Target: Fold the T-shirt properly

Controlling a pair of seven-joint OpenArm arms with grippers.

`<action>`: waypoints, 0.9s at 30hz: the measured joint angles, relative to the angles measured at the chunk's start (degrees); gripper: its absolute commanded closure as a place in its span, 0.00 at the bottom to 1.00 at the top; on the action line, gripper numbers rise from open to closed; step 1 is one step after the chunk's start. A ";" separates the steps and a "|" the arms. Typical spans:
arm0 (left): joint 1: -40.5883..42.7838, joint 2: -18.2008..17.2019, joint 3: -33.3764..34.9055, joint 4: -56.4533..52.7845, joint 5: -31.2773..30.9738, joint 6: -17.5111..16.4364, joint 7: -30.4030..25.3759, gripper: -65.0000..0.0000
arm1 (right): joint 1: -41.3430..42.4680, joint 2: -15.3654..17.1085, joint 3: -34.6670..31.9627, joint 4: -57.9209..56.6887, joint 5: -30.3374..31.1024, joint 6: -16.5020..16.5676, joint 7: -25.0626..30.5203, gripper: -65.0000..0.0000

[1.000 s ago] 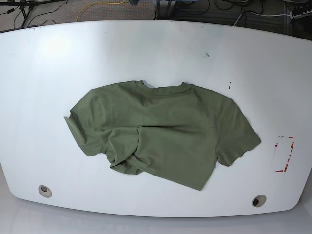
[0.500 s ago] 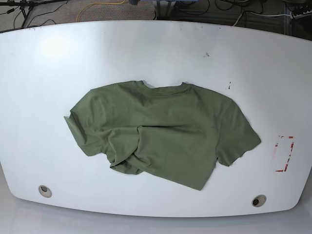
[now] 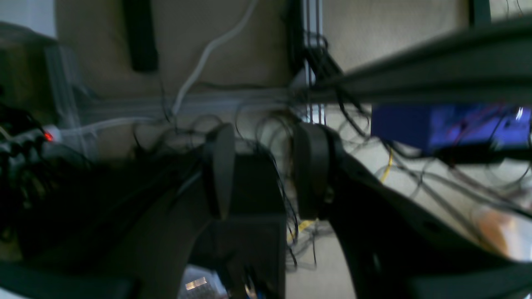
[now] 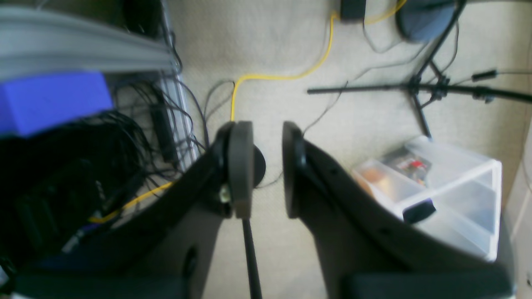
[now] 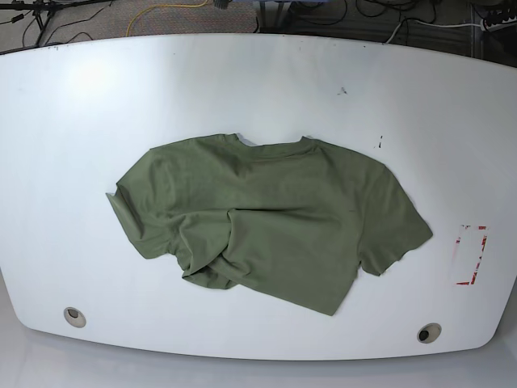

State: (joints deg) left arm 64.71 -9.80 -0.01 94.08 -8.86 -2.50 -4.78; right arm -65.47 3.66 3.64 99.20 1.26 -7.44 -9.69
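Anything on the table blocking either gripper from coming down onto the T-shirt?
Nothing visible. The T-shirt lies alone on the white table. The left gripper and right gripper face the floor, off the table.

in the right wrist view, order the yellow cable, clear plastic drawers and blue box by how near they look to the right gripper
As they appear in that view, from the right gripper:
1. Yellow cable, just above the fingertips.
2. Clear plastic drawers, to the right.
3. Blue box, far left.

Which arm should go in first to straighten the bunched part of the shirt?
Probably the right: the T-shirt is bunched at its lower corner on the base view's left, the right arm's side. Both the right gripper and left gripper are open, off the table.
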 measured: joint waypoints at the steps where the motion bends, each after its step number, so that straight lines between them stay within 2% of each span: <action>1: 0.04 -0.09 0.26 0.31 0.07 -0.02 0.02 0.67 | -0.24 0.00 0.11 0.59 0.07 0.17 0.02 0.81; 15: 0.66 -0.02 0.26 4.72 0.20 -0.50 1.73 0.65 | -4.07 0.00 0.61 8.17 0.04 -0.02 0.42 0.82; 27: 1.95 -0.09 0.22 8.35 0.20 -0.50 0.85 0.67 | -5.14 0.00 0.90 15.52 0.02 -0.09 0.52 0.81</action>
State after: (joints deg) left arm 66.65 -9.89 0.21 102.43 -8.67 -3.01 -3.92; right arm -70.61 3.66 4.54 114.72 1.28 -7.53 -9.17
